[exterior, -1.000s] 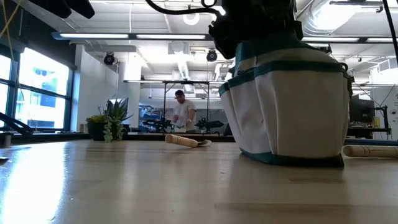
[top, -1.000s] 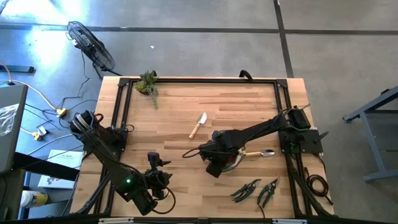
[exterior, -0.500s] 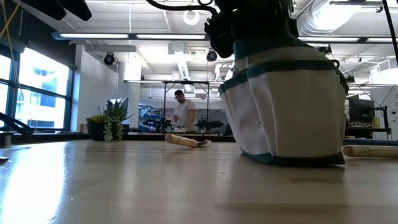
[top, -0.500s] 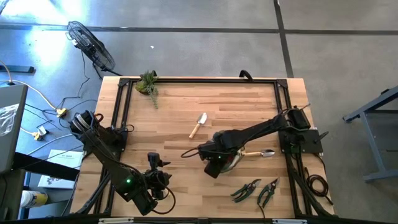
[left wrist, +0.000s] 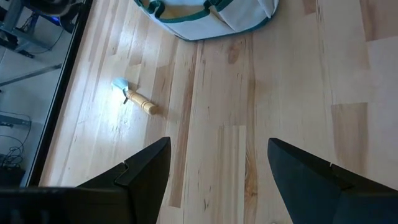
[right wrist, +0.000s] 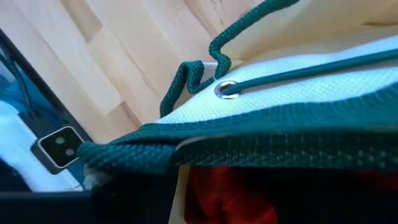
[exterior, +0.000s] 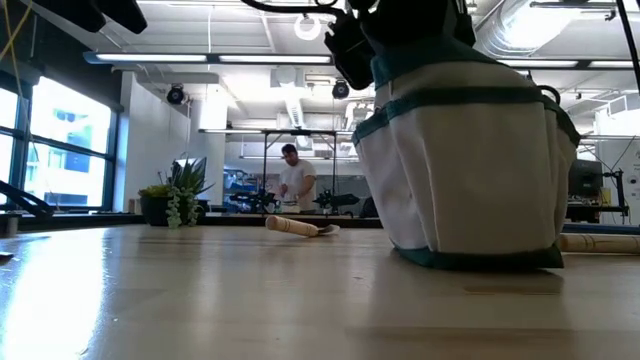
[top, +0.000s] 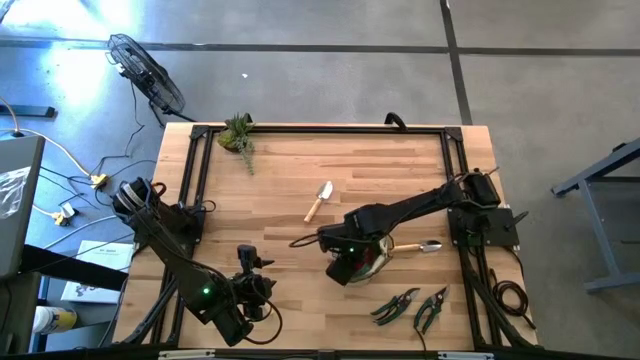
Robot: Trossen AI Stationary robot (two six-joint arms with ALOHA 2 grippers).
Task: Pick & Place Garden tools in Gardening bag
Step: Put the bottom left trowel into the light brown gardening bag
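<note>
On the table (top: 280, 170): one gardening bag (top: 362, 262), two trowels (top: 319, 200), two shears (top: 396, 304); left fingers (left wrist: 146, 168) spread, empty; right's unclear.

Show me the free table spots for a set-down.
Free: the wide strip between the plant and the trowel, and the middle stretch between the left gripper and the bag. Crowded: the right side, with the right gripper over the bag, a second trowel and shears.
</note>
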